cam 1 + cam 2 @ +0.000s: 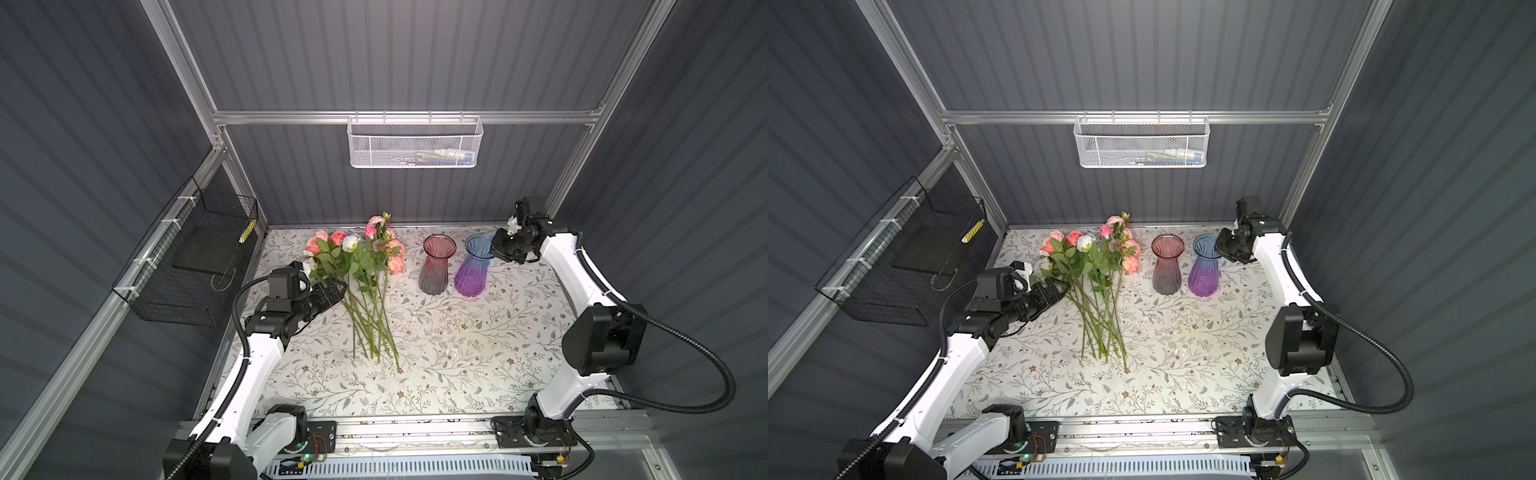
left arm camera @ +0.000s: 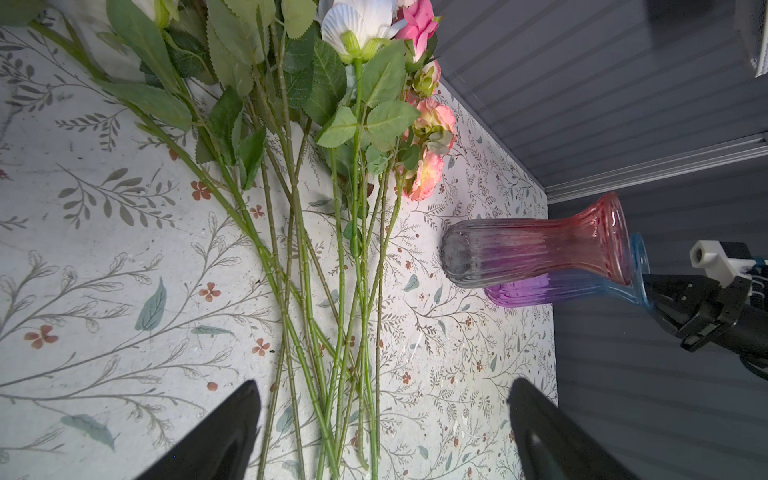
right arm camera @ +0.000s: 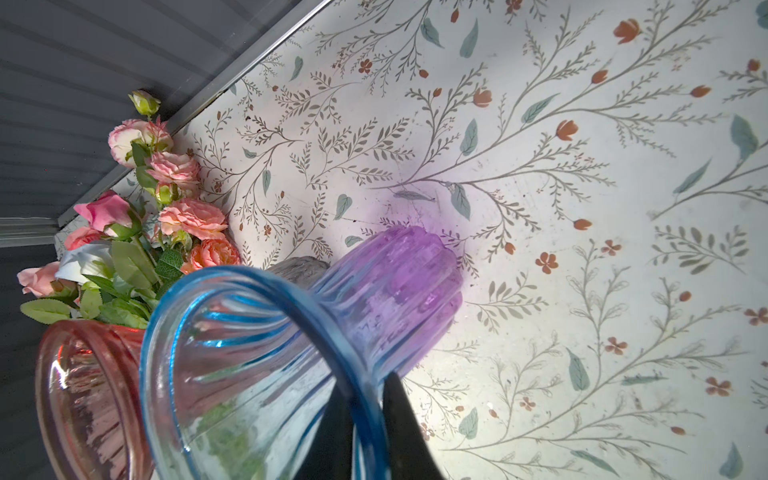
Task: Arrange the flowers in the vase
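You see a table brightly lit from above, its middle washed pale by glare, between dim grey walls. Light passing through the blue vase spills a soft purple glow beside its base.

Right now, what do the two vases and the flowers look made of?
The blue vase looks like clear ribbed glass, glossy, blue fading to purple; you see through it. The pink vase: same ribbed glass, pink fading to grey. The flowers are likely artificial: fabric-like petals and leaves, plastic-looking jointed stems, matte.
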Robot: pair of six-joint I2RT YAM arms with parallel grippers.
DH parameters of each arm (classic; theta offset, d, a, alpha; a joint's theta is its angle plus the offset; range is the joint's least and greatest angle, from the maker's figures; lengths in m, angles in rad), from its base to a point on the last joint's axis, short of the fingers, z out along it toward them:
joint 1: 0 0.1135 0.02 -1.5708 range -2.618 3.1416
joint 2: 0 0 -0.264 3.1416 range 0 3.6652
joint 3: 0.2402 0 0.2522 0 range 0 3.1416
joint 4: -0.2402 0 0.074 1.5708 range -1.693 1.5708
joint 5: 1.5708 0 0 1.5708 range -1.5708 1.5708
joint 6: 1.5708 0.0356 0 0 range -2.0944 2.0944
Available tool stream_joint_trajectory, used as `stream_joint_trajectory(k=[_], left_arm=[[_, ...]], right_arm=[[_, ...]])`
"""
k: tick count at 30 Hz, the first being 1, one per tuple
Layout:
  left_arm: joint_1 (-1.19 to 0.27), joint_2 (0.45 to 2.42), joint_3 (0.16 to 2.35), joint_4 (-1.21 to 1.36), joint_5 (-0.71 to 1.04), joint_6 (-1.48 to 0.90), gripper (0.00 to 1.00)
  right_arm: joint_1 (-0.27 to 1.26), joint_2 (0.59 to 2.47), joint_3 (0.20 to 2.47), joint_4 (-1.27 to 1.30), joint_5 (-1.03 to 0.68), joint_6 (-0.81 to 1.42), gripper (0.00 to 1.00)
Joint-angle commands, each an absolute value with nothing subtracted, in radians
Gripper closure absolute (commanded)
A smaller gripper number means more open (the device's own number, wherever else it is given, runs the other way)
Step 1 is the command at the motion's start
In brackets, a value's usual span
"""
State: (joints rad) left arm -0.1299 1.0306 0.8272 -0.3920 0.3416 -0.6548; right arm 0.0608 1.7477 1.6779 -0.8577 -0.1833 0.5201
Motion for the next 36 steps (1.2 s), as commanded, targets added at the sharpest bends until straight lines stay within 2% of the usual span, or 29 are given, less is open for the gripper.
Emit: stream_joint_trajectory(k=[1,5,19,29,36], left_arm=[[-0.131,1.008,0.859,-0.431,0.346,-0.620,0.06],[-0.132,0.998,0.868,-0.454,0.340,-0.611,0.06],[-0.131,0.980,0.877,-0.472,0.359,-0.615,0.07],[-0.132,1.023,0.871,-0.468,0.407,-0.612,0.11],[-0.152,1.065,0.865,-0.455,0.426,-0.617,0.16]], right_arm=[[0.064,1.718,1.652,-0.862,-0.179,0.520,0.93],[0.065,1.678,1.623,-0.842,-0.195,0.531,1.00],[0.109,1.480,1.459,-0.828,-0.267,0.528,1.00],[0.296,1.319,1.322,-0.855,-0.262,0.551,1.00],[0.455,1.318,1.309,-0.852,-0.238,0.580,1.00]])
